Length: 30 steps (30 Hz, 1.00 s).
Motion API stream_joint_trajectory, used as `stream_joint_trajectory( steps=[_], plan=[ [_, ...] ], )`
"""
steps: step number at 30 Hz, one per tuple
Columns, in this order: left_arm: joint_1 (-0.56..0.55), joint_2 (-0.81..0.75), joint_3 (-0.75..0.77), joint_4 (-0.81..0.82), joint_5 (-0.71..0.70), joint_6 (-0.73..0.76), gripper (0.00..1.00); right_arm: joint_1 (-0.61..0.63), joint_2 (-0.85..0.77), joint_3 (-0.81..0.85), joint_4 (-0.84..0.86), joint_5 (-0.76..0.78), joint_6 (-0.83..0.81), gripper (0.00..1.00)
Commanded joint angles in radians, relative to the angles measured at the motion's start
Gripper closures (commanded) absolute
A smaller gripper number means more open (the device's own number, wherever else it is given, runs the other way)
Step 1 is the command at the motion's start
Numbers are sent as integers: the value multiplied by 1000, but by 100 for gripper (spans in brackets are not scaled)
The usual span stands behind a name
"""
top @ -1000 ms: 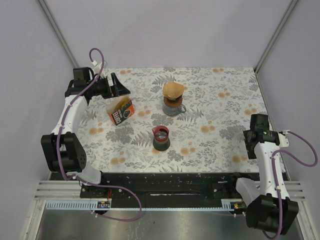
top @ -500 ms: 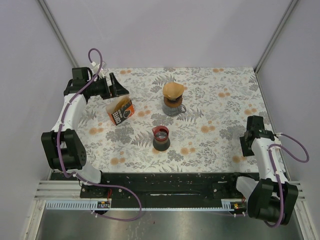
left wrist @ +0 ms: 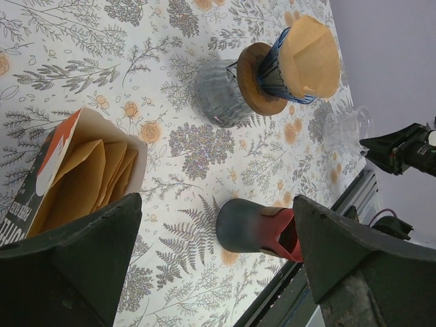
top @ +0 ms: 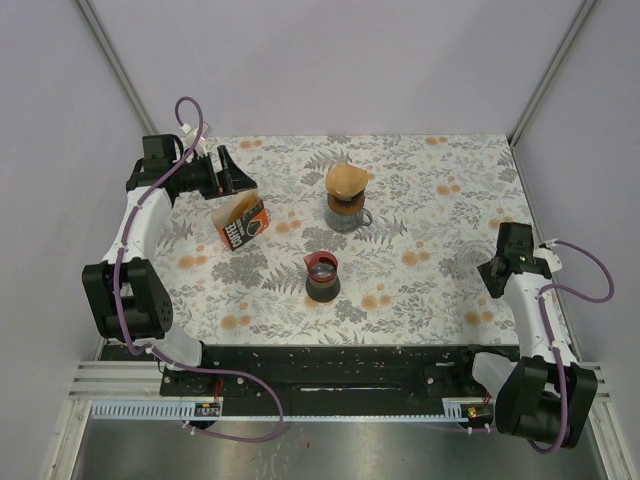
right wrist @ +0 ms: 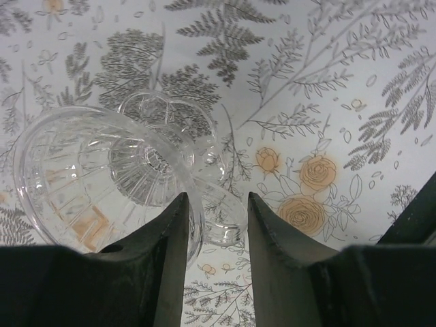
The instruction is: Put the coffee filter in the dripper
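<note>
The brown paper cone filter [top: 347, 180] is sitting in the blue wire dripper [left wrist: 272, 68] atop the grey ribbed cup [top: 346, 217]. Left of the cup, my left gripper [top: 240, 170] is hanging wide open and empty. Right of it, the right gripper [right wrist: 214, 197] is swinging round, its grip closed on the glass dripper. I'm judging the job not yet done.

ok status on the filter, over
Left gripper open, empty, above filter box. Right gripper at glass dripper, gripping it. One filter sits in the wire dripper. Red-rimmed cup stands apart.
</note>
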Motion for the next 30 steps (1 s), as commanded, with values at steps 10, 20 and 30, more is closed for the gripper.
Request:
stream_joint_trajectory(
  steps=[10,20,30],
  plan=[
    [13,-21,41,20,22,18,4,-6,59,115,158,-174,-239,100],
    [13,-21,38,20,11,20,4,2,94,311,11,-296,-343,100],
    [18,-29,53,-1,-13,50,4,242,181,702,-293,-265,-432,100]
  ],
)
